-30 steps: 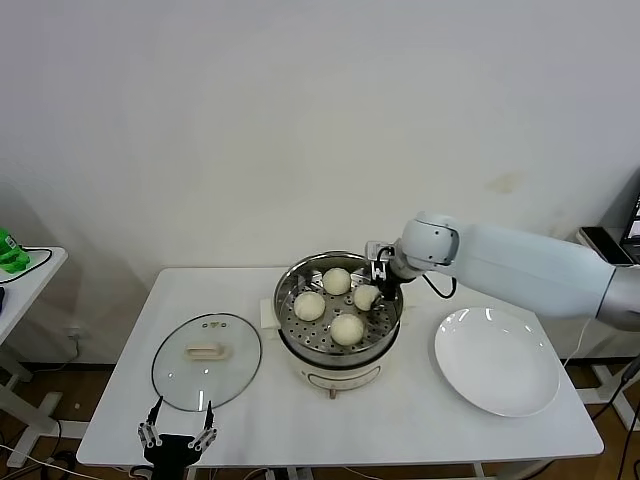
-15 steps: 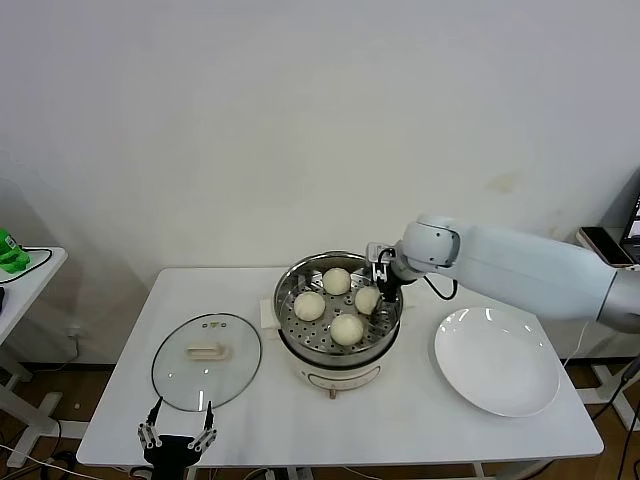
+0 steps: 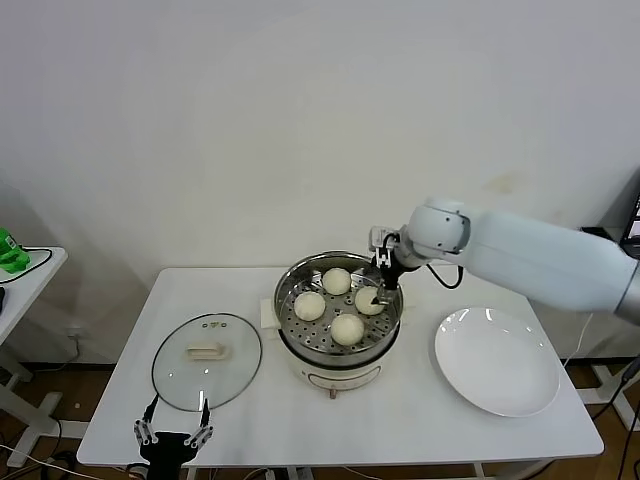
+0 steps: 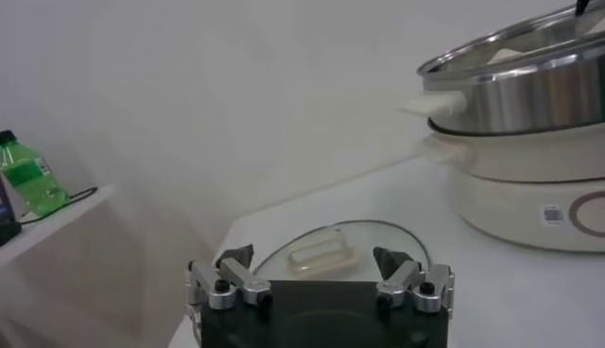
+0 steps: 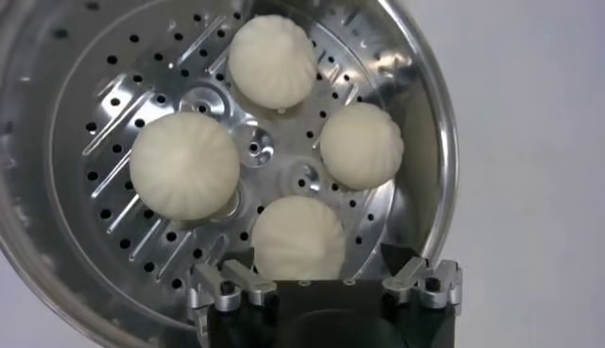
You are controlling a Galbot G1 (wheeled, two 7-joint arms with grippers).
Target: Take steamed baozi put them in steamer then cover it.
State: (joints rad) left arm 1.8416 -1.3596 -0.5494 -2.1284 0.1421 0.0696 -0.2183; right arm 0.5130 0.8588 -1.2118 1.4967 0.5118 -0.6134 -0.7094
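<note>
The steamer point(image 3: 338, 345) stands mid-table with several steamed baozi point(image 3: 347, 328) on its perforated tray. My right gripper point(image 3: 381, 287) hangs open just above the rightmost baozi point(image 3: 369, 301), not gripping it. In the right wrist view that baozi point(image 5: 299, 238) lies on the tray between the spread fingers point(image 5: 232, 282), with the others point(image 5: 184, 165) beyond and the steamer rim point(image 5: 430, 123) around them. The cover point(image 3: 206, 347), a glass lid with a cream handle, lies flat on the table left of the steamer. My left gripper point(image 3: 172, 435) waits open at the table's front edge, facing the cover point(image 4: 321, 252).
A bare white plate point(image 3: 497, 362) lies right of the steamer. A small side table point(image 3: 25, 275) with a green bottle point(image 4: 28, 175) stands off to the left. A white wall runs behind the table.
My right gripper has opened and let the rightmost baozi go onto the tray, then lifted slightly. The left gripper has barely shifted.
</note>
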